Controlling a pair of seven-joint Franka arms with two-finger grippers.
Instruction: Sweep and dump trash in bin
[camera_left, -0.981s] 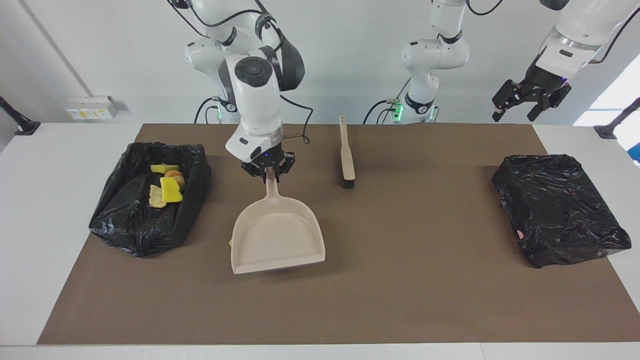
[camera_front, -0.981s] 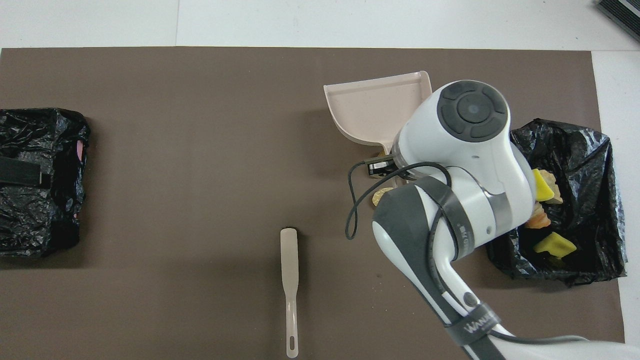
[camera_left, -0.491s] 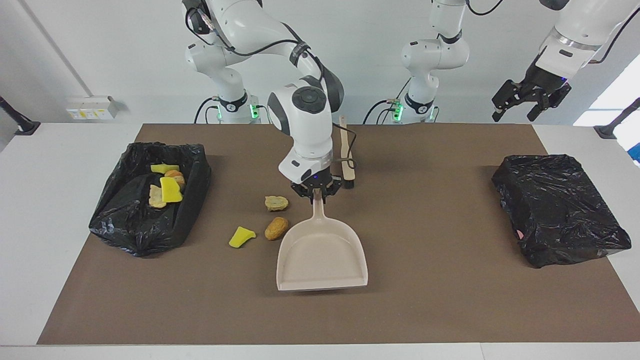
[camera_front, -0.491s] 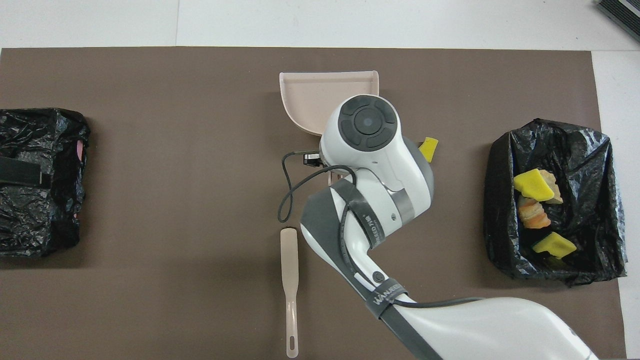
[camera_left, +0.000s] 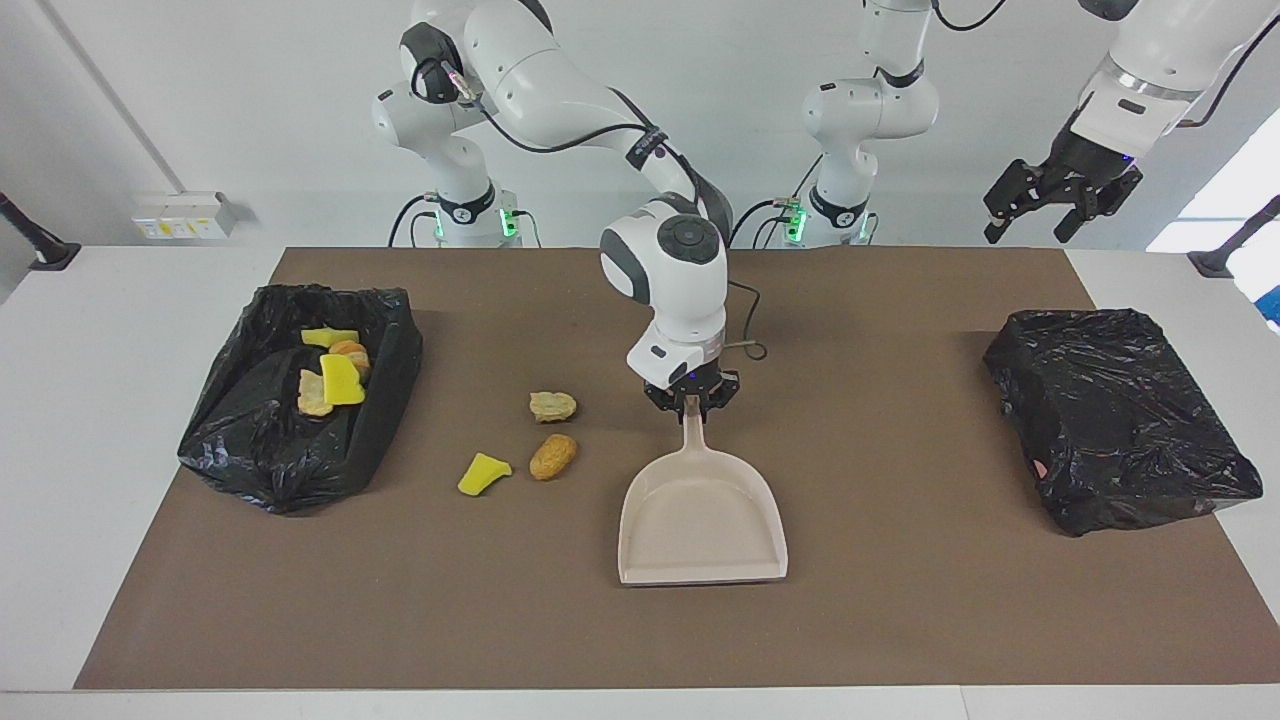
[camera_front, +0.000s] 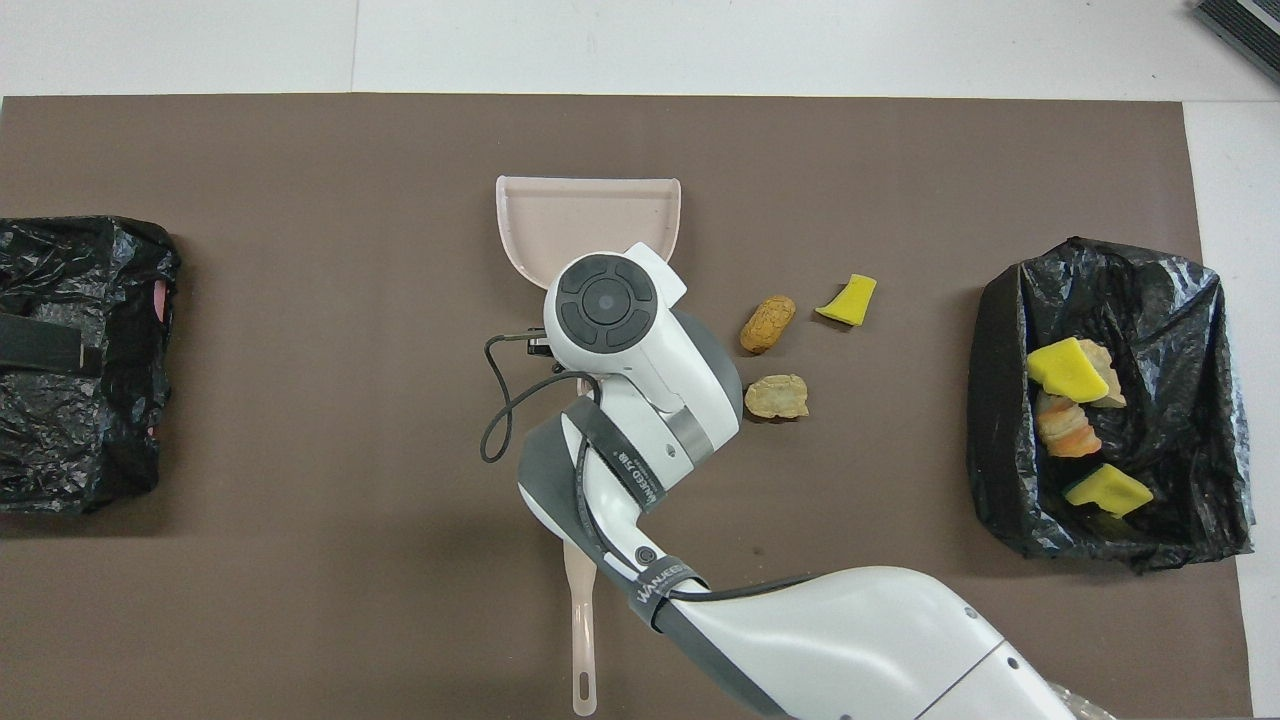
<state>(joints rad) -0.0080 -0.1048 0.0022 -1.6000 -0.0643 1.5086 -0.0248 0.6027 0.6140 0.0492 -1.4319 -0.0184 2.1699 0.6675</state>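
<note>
Facing view: right gripper clamps the dustpan handle — pan flat beside loose trash, likely for sweeping; left gripper waits raised, jaws wide.

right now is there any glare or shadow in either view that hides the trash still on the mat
Facing view: the yellow sponge wedge and two bread lumps lie evenly lit with only small soft shadows; the glare sits on the crinkled bin bag. Overhead view: the same three scraps show clearly; the right arm covers part of the brush and the dustpan handle, not the trash.
</note>
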